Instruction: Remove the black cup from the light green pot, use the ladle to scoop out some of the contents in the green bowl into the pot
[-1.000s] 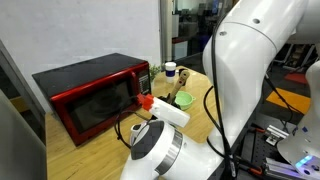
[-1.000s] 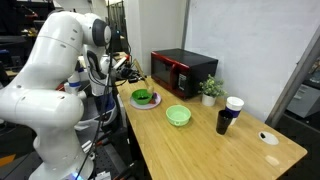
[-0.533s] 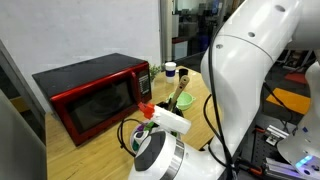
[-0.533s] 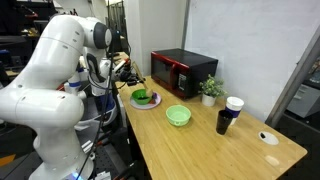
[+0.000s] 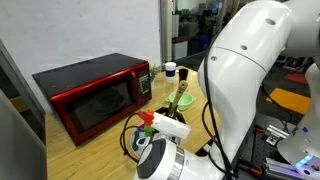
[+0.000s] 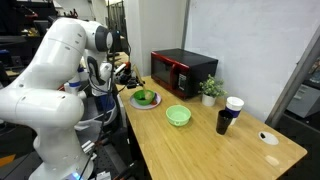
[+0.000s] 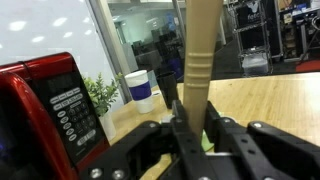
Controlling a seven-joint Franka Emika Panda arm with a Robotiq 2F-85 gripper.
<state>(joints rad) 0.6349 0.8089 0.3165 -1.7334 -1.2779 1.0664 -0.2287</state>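
Ladle (image 7: 197, 60) with a long beige handle stands upright in the wrist view, pinched between the black fingers of the pincer (image 7: 192, 128). In an exterior view the darker green bowl (image 6: 144, 97) sits on a white plate (image 6: 152, 104) at the robot's end of the light wooden worktop (image 6: 200, 150). Further along stand the pale green pot (image 6: 178, 116) and the black cup (image 6: 223, 122), apart from each other. A red microwave (image 6: 184, 72) stands before the white wall (image 6: 245, 40).
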